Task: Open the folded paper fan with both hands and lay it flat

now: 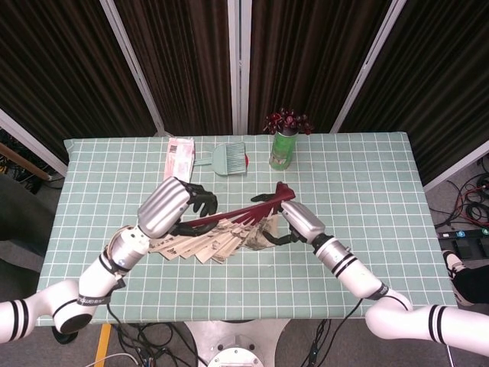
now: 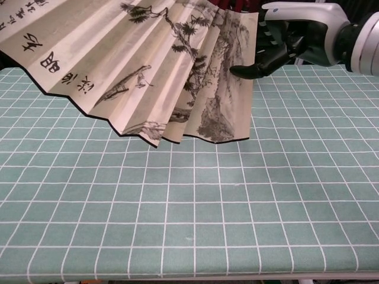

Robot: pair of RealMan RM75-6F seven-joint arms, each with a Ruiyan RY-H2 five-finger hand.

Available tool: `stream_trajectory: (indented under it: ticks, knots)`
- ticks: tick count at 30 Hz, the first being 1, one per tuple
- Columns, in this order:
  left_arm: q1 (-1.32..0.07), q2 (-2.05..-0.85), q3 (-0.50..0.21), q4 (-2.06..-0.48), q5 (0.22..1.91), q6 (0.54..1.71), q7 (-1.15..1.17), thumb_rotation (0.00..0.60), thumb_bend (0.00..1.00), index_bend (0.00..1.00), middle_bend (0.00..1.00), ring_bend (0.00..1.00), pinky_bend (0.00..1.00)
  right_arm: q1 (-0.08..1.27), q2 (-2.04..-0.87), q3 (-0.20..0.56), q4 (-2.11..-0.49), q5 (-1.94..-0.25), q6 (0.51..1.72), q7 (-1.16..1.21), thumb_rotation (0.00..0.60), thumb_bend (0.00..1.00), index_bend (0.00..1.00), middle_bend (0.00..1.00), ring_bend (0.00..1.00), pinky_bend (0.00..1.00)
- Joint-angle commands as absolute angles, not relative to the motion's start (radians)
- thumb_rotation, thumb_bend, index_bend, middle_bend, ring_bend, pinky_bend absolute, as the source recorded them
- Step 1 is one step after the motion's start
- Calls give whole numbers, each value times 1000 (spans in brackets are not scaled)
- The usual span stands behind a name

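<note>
The paper fan [image 1: 218,243] is partly spread and held above the table, its dark red ribs [image 1: 241,212] running up to the right. In the chest view its painted paper [image 2: 148,65] fills the upper left. My left hand [image 1: 174,208] grips the fan at its left part, over the ribs, and is out of the chest view, above its top edge. My right hand [image 1: 296,221] is at the fan's right edge. There its thumb [image 2: 244,71] lies on the front of the paper and its fingers [image 2: 283,42] sit behind the edge.
At the back of the green checked table [image 1: 367,199] stand a green can with red flowers [image 1: 283,150], a small pale brush [image 1: 230,158] and a pink packet [image 1: 180,157]. The can stands just behind the fan's rib ends.
</note>
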State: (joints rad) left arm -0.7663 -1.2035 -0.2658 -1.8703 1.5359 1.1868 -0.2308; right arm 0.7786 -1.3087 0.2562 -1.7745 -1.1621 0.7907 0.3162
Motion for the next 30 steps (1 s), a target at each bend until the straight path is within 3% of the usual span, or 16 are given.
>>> stream_trajectory:
  ticks: [1, 5, 10, 19, 30]
  knots:
    - [-763, -1200, -264, -1866, 1537, 1189, -234, 600, 326, 627, 708, 693, 839, 798, -1334, 265, -1768, -1136, 780, 285, 600, 380, 307, 186, 100, 129]
    - [-752, -1193, -250, -1854, 1552, 1201, -234, 600, 326, 627, 708, 694, 838, 807, -1364, 270, -1749, -1112, 822, 218, 600, 581, 555, 249, 139, 128]
    - [-726, -1197, -208, -1792, 1606, 1231, -189, 600, 327, 627, 710, 693, 835, 800, -1363, 262, -1720, -1097, 902, 89, 600, 625, 689, 281, 147, 128]
    - [-682, -1288, -112, -1609, 1754, 1310, -33, 600, 331, 628, 710, 690, 821, 742, -1384, 217, -1625, -1230, 1129, -133, 600, 612, 695, 275, 148, 116]
    - [-663, -1453, -72, -1377, 1884, 1395, 237, 600, 330, 627, 701, 684, 809, 667, -1521, 145, -1392, -1453, 1356, -204, 600, 601, 603, 261, 148, 68]
